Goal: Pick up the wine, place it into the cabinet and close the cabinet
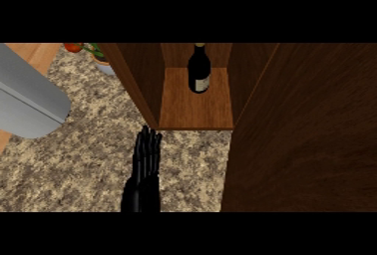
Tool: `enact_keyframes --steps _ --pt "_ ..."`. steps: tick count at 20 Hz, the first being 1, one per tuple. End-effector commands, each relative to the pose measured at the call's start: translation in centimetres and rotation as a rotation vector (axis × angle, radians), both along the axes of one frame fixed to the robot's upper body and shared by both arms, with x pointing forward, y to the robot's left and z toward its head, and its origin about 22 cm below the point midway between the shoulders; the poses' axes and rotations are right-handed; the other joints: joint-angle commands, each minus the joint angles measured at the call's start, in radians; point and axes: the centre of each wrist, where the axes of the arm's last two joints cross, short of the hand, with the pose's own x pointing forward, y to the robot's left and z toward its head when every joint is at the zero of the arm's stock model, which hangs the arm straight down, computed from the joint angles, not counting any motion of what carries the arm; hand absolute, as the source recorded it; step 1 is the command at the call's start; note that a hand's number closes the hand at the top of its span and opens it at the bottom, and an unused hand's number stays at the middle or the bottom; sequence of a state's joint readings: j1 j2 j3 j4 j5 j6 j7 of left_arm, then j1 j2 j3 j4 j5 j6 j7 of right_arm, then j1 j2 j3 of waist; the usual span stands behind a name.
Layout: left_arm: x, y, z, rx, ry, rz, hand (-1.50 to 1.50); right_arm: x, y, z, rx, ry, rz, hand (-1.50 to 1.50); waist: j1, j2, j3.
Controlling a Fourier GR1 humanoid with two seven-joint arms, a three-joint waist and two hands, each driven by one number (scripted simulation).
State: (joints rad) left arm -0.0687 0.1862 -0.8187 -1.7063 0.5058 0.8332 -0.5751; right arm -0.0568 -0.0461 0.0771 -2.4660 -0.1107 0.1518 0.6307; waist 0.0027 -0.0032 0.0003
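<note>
Head view: dark glass wine bottle upright on brown wooden cabinet's shelf, toward back, nothing gripping it. Cabinet's wooden door stands open at view's right. One black hand over speckled granite bench, fingers straight, close together, tips near shelf's front edge, holding nothing; which hand, unclear. Grey curved object at left.
</note>
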Motion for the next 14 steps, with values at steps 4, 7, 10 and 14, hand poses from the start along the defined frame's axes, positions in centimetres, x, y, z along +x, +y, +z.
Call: enact_keyframes --steps 4,7,10,14 --pt "-3.2 3.9 1.4 0.001 -0.008 -0.076 -1.5 -2.0 -0.2 0.4 0.022 0.048 0.15 1.5 0.0 0.0 0.0" --pt "-4.2 4.7 2.9 0.004 -0.024 -0.115 -1.5 -0.8 -0.1 -0.8 0.002 0.062 0.191 1.5 0.001 0.001 0.001" --pt "-3.3 7.6 3.3 0.029 -0.029 -0.142 -1.5 -1.4 -0.8 0.2 -0.059 0.028 0.183 1.5 -0.002 0.002 0.0" --pt "-5.3 9.8 3.1 0.029 -0.029 -0.128 -1.5 -2.2 -0.4 -0.1 -0.041 0.068 0.238 1.5 0.003 0.001 -0.001"
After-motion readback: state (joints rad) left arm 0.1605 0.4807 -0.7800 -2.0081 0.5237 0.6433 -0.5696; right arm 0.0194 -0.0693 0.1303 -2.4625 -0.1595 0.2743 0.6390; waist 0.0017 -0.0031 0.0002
